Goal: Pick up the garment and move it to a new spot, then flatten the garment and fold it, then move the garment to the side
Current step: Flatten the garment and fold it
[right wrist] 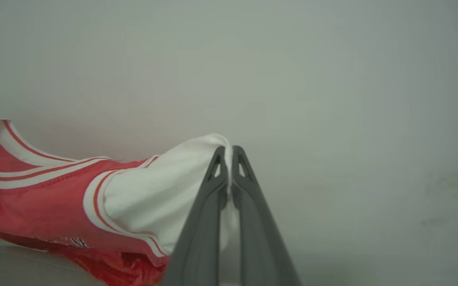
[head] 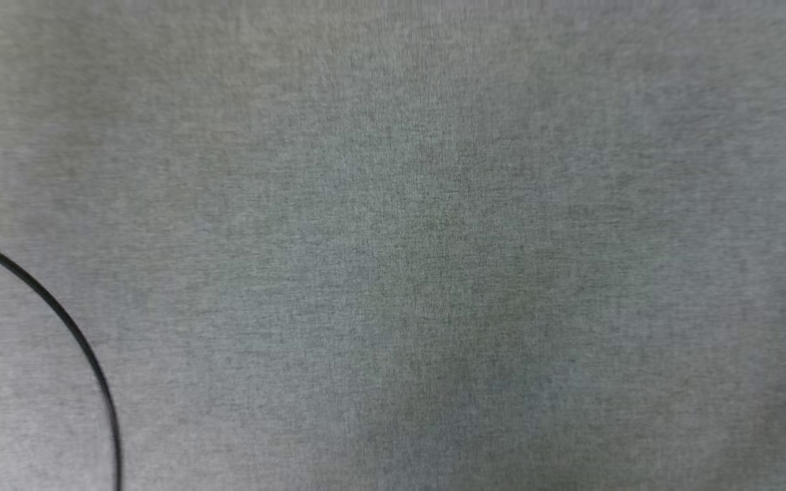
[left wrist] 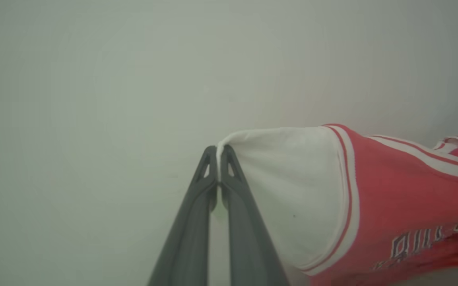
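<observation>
The garment point(left wrist: 392, 190) is a red jersey with white sleeves, red-striped trim and black lettering. In the left wrist view my left gripper point(left wrist: 218, 153) is shut on the edge of one white sleeve, and the jersey stretches away to the right. In the right wrist view my right gripper point(right wrist: 229, 153) is shut on the edge of the other white sleeve, with the garment point(right wrist: 34, 198) reaching off to the left. The jersey hangs taut between the two grippers above a grey surface.
The head view looks down on a grey cloth-covered surface point(head: 434, 239). A thin black curved line point(head: 69, 327) crosses its lower left corner. Pale plain background lies behind both grippers in the wrist views.
</observation>
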Robot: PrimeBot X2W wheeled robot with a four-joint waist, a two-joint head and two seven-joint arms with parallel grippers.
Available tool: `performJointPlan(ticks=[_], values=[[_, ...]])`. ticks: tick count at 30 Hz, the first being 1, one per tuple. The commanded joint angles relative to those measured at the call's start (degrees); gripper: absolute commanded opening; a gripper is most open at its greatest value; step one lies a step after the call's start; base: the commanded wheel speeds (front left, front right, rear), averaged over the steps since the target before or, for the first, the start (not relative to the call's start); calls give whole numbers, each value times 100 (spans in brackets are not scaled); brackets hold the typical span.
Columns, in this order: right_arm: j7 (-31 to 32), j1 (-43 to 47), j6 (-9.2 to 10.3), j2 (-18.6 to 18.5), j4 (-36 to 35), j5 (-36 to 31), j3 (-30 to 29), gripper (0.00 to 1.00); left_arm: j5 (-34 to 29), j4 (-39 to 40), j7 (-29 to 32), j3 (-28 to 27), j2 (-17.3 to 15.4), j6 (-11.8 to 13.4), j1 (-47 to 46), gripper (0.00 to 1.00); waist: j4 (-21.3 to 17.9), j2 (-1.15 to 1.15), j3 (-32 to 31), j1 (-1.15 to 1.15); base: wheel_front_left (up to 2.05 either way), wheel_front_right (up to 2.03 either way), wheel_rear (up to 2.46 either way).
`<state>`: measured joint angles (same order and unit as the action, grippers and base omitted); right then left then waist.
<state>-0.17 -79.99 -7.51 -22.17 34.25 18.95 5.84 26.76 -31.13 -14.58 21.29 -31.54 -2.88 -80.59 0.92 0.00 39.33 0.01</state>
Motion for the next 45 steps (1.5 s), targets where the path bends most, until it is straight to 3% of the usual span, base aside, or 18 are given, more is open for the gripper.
performJointPlan(ticks=[1, 8, 12, 17, 23, 32, 39, 45], values=[[-23, 180, 4, 26, 40, 45, 37, 0, -5, -10, -28, 8, 0, -14, 184, 0, 0, 0, -181, -1, 0, 0, 0], [-225, 1969, 4, -136, -192, 561, 696, 0, -40, 506, -70, 12, 146, 54, 2419, 0, -31, 0, -1074, -1, 0, 0, 0], [-176, 3072, 6, -576, -569, 956, 1190, 0, 1, 855, -73, 13, 37, 84, 3782, 0, -47, 0, -1578, -1, 0, 0, 0], [-148, 4309, 5, -968, -836, 1422, 1300, 0, 164, 1066, -53, 112, -118, 155, 5164, 0, -64, 0, -2073, -1, 0, 0, 0], [-266, 5393, 6, -1482, -1046, 1326, 1662, 0, 256, 1318, -4, 167, -294, 374, 6333, 0, -137, 0, -2495, -1, 0, 0, 0], [-186, 6283, 6, -1690, -1114, 1629, 1742, 0, 573, 1818, 287, 153, -479, 669, 7638, 0, -286, 0, -3019, -1, 0, 0, 0], [387, 7049, 7, -1995, -1613, 2210, 1933, 0, 959, 2242, 496, -36, -725, 927, 8701, 0, -368, 0, -3362, -1, 0, 0, 0], [914, 7712, 7, -2178, -1874, 2534, 1885, 0, 1220, 2675, 769, 65, -830, 960, 9480, 0, -361, 0, -3461, -1, 0, 0, 0]])
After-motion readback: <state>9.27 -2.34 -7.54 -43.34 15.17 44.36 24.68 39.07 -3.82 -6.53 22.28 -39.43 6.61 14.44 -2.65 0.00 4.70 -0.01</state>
